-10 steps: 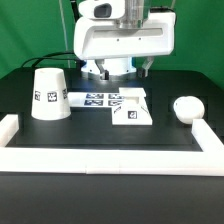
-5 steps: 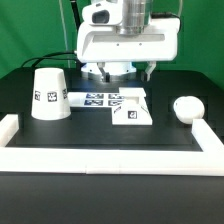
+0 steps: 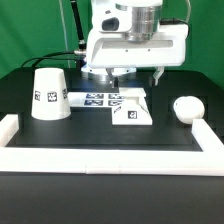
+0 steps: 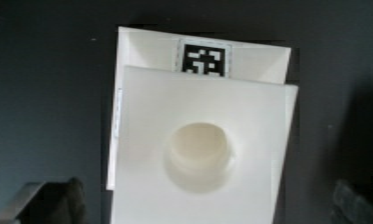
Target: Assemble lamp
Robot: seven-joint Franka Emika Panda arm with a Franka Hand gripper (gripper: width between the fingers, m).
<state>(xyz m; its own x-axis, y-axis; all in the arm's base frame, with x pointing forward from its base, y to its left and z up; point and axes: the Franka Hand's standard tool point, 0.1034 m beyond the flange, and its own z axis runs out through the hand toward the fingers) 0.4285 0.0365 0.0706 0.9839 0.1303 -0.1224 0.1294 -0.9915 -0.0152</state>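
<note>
The square white base (image 3: 131,107) lies near the table's middle, with a tag on its front. In the wrist view it (image 4: 204,120) fills the middle of the picture, with a round socket hole in its top and a tag at one edge. My gripper (image 3: 134,80) hovers just above and behind the base. It is open and empty, and its dark fingertips (image 4: 50,202) show far apart on either side of the base. The tapered shade (image 3: 48,93) stands at the exterior view's left. The round bulb (image 3: 186,108) lies at the exterior view's right.
The marker board (image 3: 98,99) lies flat between the shade and the base. A long white border rail (image 3: 100,158) runs along the front, with short arms at the left (image 3: 9,126) and right (image 3: 207,137). Cables hang behind the arm.
The arm has shifted toward the exterior view's right, over the base. The lamp parts have not moved.
</note>
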